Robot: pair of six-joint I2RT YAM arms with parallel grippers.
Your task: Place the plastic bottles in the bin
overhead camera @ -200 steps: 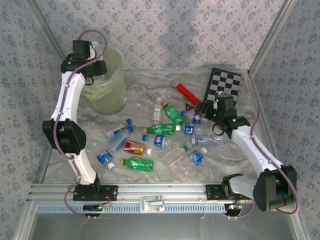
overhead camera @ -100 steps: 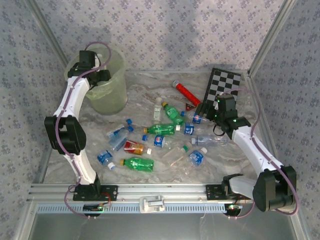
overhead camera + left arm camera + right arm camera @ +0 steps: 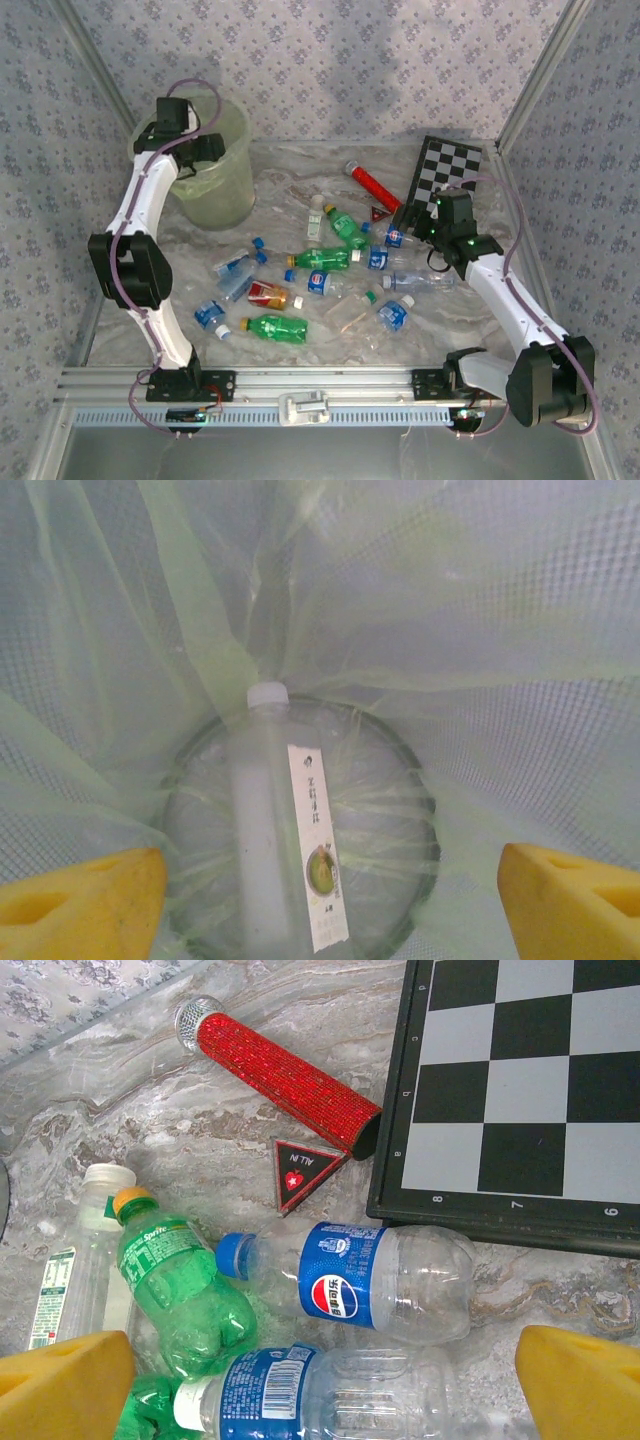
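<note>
The bin (image 3: 225, 195) stands at the back left of the table. My left gripper (image 3: 195, 150) hangs over its mouth, open and holding nothing. From the left wrist I look down between the yellow pads (image 3: 85, 900) into the bag-lined bin (image 3: 500, 630), where a clear white-capped bottle (image 3: 265, 830) lies on the bottom. Several plastic bottles (image 3: 320, 280) lie scattered mid-table. My right gripper (image 3: 408, 225) is open above a Pepsi bottle (image 3: 390, 1280), a blue-labelled white-capped bottle (image 3: 330, 1390) and a green Sprite bottle (image 3: 180, 1290).
A red cylinder (image 3: 275, 1075) and a small triangular tag (image 3: 305, 1170) lie beside the checkerboard (image 3: 520, 1080), which leans at the back right (image 3: 445, 170). A metal rail (image 3: 300, 380) runs along the near edge, and patterned walls close in the sides.
The left gripper has come down a little over the bin's mouth and its jaws have spread apart. The right arm has barely moved.
</note>
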